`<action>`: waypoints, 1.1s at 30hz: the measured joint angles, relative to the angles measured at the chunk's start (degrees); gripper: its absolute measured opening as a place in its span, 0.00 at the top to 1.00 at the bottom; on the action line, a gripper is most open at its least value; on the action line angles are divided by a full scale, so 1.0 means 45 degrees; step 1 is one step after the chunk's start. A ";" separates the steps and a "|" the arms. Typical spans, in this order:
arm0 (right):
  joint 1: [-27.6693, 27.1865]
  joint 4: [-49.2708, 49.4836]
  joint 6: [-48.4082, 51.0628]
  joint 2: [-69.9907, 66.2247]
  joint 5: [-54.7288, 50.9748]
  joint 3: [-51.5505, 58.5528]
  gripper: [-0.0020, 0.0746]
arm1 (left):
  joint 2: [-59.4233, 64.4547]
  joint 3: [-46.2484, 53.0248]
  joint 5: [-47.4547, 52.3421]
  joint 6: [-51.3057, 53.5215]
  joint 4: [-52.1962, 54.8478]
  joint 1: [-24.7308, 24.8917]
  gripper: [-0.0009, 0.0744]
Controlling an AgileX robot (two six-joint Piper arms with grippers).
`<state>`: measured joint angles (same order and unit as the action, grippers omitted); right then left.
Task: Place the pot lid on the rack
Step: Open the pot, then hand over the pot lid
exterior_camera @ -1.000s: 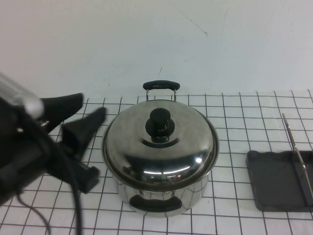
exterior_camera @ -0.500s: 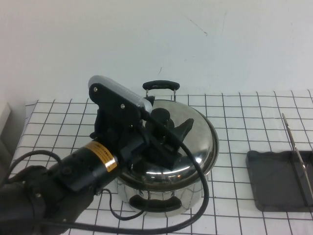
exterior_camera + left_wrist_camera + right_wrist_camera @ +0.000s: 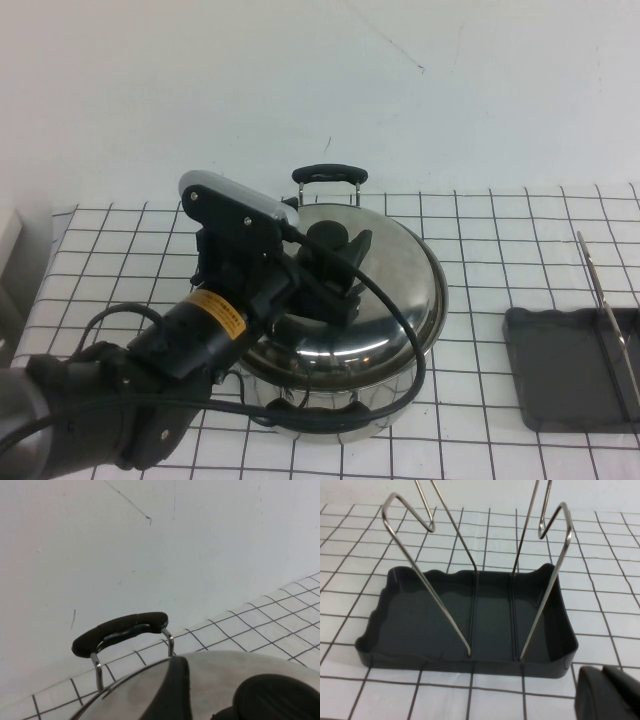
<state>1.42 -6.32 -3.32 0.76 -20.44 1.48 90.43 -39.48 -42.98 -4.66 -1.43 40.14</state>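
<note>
I have the left arm reaching up from the lower left of the high view, left gripper (image 3: 335, 268) spread open around the black knob (image 3: 327, 238) of the one pot lid (image 3: 400, 290), which sits on the single pot (image 3: 330, 425) at centre. The right gripper (image 3: 607, 692) shows only in its wrist view, near the one rack (image 3: 470, 625); it is shut on nothing

— What colours are on the pot lid (image 3: 390, 290)?
— Mirror-polished steel, with a black knob (image 3: 326, 237).
— And the rack (image 3: 470, 625)?
— Dark grey tray, silvery wire bars.
— The surface (image 3: 480, 225)?
— White with a black grid.
— The left hand (image 3: 335, 270)?
— Black, seemingly; the arm carries a yellow label.
</note>
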 joint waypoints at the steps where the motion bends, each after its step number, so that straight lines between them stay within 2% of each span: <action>1: 0.0000 0.0000 0.0000 0.0000 0.0000 0.0000 0.98 | 0.0107 0.0000 -0.0095 -0.0079 0.0000 0.0000 0.14; 7: 0.0000 0.0000 0.0000 0.0000 0.0000 0.0000 0.98 | 0.0678 -0.0395 -0.0204 -0.0587 0.0024 -0.0031 0.15; 11: 0.0000 0.0000 0.0000 0.0000 0.0000 0.0000 0.98 | 0.1029 -0.0643 -0.0235 -0.0772 0.0046 -0.0061 0.22; 14: 0.0000 0.0000 0.0000 0.0000 0.0000 0.0000 0.98 | 0.1156 -0.0643 -0.0183 -0.0796 0.0023 -0.0061 0.34; 18: 0.0000 0.0000 0.0000 0.0000 0.0000 0.0000 0.98 | 0.1156 -0.0643 -0.0154 -0.0874 0.0089 -0.0061 0.57; 28: 0.0000 0.0000 0.0000 0.0000 0.0000 0.0000 0.98 | -0.1125 -0.0819 0.0133 -0.0766 0.1165 -0.0061 0.57; 33: 0.0000 0.0000 0.0000 0.0000 0.0000 0.0000 0.98 | -0.2301 -0.0885 -0.0265 -0.2832 0.1297 -0.0061 0.57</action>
<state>1.42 -6.32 -3.32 0.76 -20.44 1.48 80.08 -43.47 -44.17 -17.40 4.40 39.87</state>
